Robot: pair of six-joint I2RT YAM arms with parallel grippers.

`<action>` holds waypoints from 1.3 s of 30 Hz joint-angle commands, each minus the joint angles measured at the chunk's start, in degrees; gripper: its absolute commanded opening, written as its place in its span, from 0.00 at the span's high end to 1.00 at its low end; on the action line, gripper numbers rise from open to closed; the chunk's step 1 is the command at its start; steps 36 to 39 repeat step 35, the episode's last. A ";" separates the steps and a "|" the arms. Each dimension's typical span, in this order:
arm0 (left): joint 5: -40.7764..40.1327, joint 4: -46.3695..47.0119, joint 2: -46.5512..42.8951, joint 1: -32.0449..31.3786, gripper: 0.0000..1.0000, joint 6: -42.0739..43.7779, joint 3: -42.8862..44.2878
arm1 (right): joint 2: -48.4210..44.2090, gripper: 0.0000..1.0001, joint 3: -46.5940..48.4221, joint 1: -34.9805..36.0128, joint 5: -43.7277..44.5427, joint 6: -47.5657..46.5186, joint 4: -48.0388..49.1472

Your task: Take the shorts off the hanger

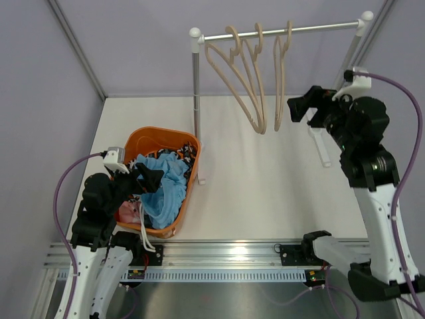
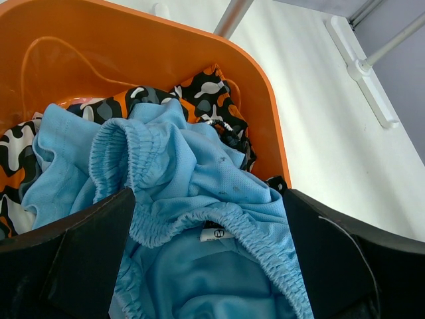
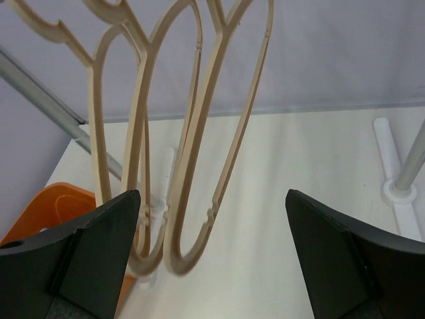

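The white bench [image 1: 265,193] carries a clothes rack [image 1: 196,106] at its far side, with a metal rail [image 1: 299,29] running across the top. The right gripper [image 1: 302,106] is raised near the rail. Its jaws stand wide apart, hold nothing and face the hangers. The left gripper [image 1: 147,178] hangs over an orange basket [image 1: 154,136] at the near left of the bench. Its jaws are also spread wide, one on each side of bunched fabric, and are not clamped on it.

All three pairs of shorts lie heaped in the basket. The light blue shorts [image 2: 199,173] are on top, with their elastic waistband crumpled. The black, orange and white shorts [image 2: 206,93] lie under them toward the far wall. The pink shorts [image 1: 129,211] peek out at the near edge. Three beige plastic hangers [image 1: 255,86] hook on the rail close together. A white drawstring [image 1: 143,232] trails over the basket's near rim.
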 commanded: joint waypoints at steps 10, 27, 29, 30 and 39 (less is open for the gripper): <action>1.44 2.44 1.16 -0.28 0.01 0.72 -0.18 | -32.93 0.01 -32.12 0.18 -6.43 14.89 1.32; 0.74 2.52 1.43 -0.98 0.01 0.54 -0.35 | -38.56 0.01 -42.24 0.18 -13.73 17.72 6.60; 0.56 2.52 1.34 -1.24 0.01 0.45 -0.35 | -39.09 0.01 -42.60 0.18 -14.18 17.55 6.87; 0.39 2.52 1.25 -1.51 0.01 0.45 -0.35 | -39.27 0.01 -42.60 0.18 -14.09 17.37 6.87; -0.05 2.35 1.08 -2.04 0.01 0.45 -0.27 | -40.85 0.00 -42.16 0.18 -13.12 16.76 6.60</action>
